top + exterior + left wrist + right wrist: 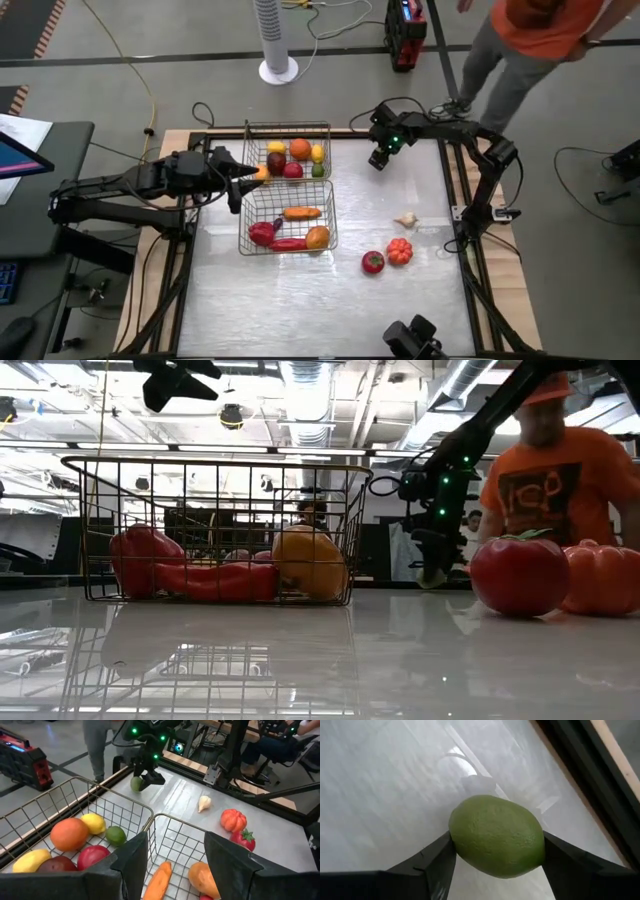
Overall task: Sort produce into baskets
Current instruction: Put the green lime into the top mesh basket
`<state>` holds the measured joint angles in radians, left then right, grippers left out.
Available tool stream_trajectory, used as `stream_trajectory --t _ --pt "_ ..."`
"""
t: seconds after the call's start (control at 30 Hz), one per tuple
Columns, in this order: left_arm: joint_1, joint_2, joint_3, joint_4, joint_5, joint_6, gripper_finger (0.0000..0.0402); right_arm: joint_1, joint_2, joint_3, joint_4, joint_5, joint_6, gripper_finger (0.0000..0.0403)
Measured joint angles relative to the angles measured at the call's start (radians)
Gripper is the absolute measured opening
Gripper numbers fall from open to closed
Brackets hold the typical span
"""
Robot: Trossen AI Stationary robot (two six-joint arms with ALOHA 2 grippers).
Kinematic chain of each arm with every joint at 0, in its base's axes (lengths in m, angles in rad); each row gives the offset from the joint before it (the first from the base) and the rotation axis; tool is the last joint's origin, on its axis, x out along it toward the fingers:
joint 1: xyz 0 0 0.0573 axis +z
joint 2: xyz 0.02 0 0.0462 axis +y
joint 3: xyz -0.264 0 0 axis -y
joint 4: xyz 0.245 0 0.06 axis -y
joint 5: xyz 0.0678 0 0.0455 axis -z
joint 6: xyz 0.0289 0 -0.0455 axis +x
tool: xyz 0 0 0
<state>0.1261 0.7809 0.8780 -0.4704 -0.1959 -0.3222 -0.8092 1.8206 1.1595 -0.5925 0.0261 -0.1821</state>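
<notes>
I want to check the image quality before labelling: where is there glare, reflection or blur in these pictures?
Low view: the glossy table mirrors the wire basket and ceiling lights; the person behind is blurred. High view: the tabletop shows pale streaky sheen. Right wrist view: a bright glare patch lies on the table beyond the green lime held between the right hand fingers. Left wrist view: the left hand looks soft, close to the lens.

Our right gripper (496, 852) is reaching toward the far side of the worktop (300, 300), its arm folded at the elbow, and both fingers (427, 865) are pressed against a green lime (497, 835). Our left gripper (175, 855) sits stretched out level from the left edge, jaws apart with nothing between them, just parked there.
</notes>
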Motion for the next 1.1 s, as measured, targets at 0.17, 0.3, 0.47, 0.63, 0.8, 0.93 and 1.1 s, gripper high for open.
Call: stream_trajectory --t 0.17,0.3,0.47,0.63,0.8,0.93,1.1 --pt "0.0 -0.012 0.0 -0.023 0.001 -0.014 0.0183 0.022 -0.018 0.025 -0.059 -0.014 0.081 0.0283" --pt "0.0 -0.017 0.0 -0.017 -0.003 -0.016 0.0183 0.065 -0.044 0.077 -0.134 -0.158 0.111 0.0283" --pt "0.0 -0.015 0.0 -0.001 -0.028 -0.027 0.0183 0.16 -0.11 0.106 -0.15 -0.266 0.121 0.0282" --pt "0.0 -0.015 0.0 0.031 -0.038 -0.079 0.0183 0.264 -0.182 0.118 -0.129 -0.276 0.18 0.0282" --pt "0.0 -0.015 0.0 0.088 -0.055 -0.113 0.0183 0.356 -0.218 0.123 0.114 -0.274 0.358 0.0289" --pt "0.0 -0.009 0.0 0.143 -0.077 -0.121 0.0183 0.407 -0.179 0.124 0.403 -0.263 0.493 0.029" --pt "0.0 -0.01 0.001 0.168 -0.056 -0.158 0.0183 0.438 -0.068 0.188 0.459 -0.211 0.516 0.0293"
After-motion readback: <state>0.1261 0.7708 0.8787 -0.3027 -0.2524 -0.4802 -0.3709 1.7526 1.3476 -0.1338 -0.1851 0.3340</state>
